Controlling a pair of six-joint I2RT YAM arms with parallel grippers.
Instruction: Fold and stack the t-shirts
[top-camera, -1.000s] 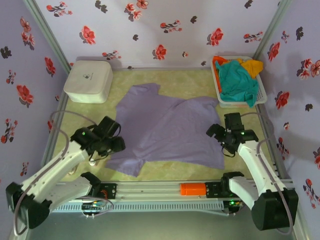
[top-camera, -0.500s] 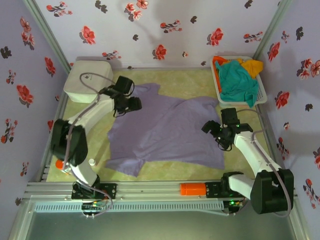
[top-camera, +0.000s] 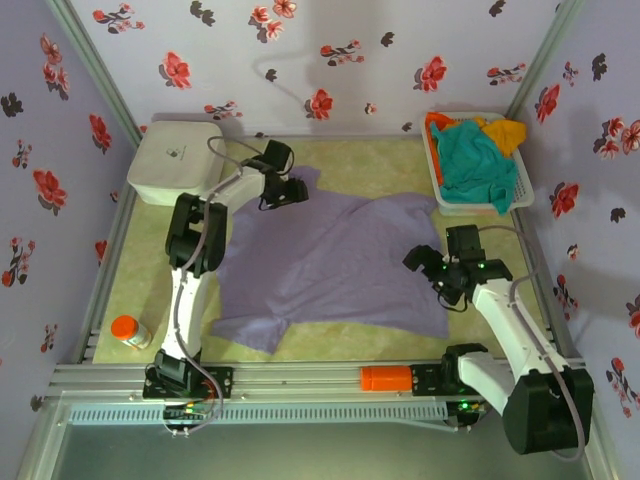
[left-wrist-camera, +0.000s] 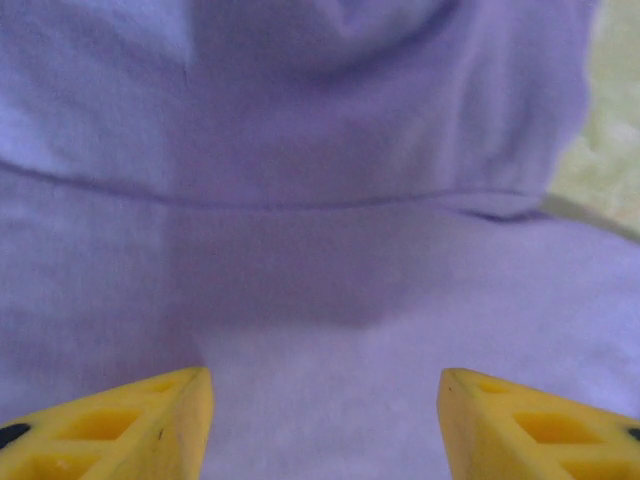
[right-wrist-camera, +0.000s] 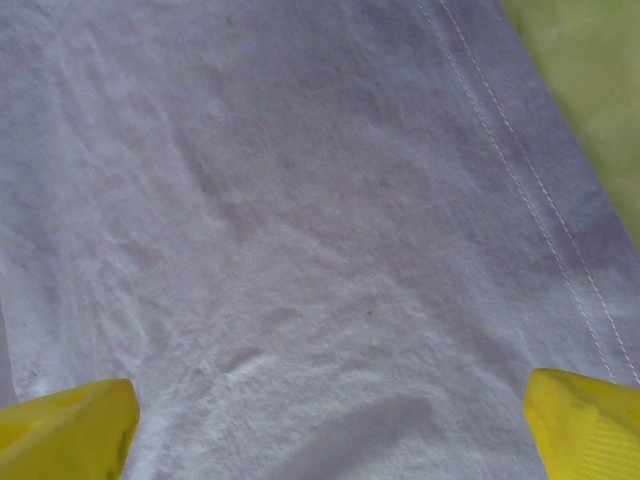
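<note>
One big lavender t-shirt covers most of the yellow-green mat. It's spread out flat in the middle with a few soft wrinkles and one sleeve poking toward the far left. Up close on the right wrist camera the cloth looks a bit fuzzy, with a double-stitched edge running next to the mat. On the left wrist camera you can see a seam and a fold. Next in size, there are two arms. The left gripper is over that far left sleeve, its yellow fingers spread apart with nothing between them. The right gripper is over the shirt's right side with its fingers spread really wide, also gripping nothing. There's one white box in the far left corner and one white basket in the far right. The basket holds three more bunched-up shirts: one teal t-shirt on top, one orange t-shirt and one yellow t-shirt peeking out behind it. Smallest is one orange-capped bottle at the near left edge.
</note>
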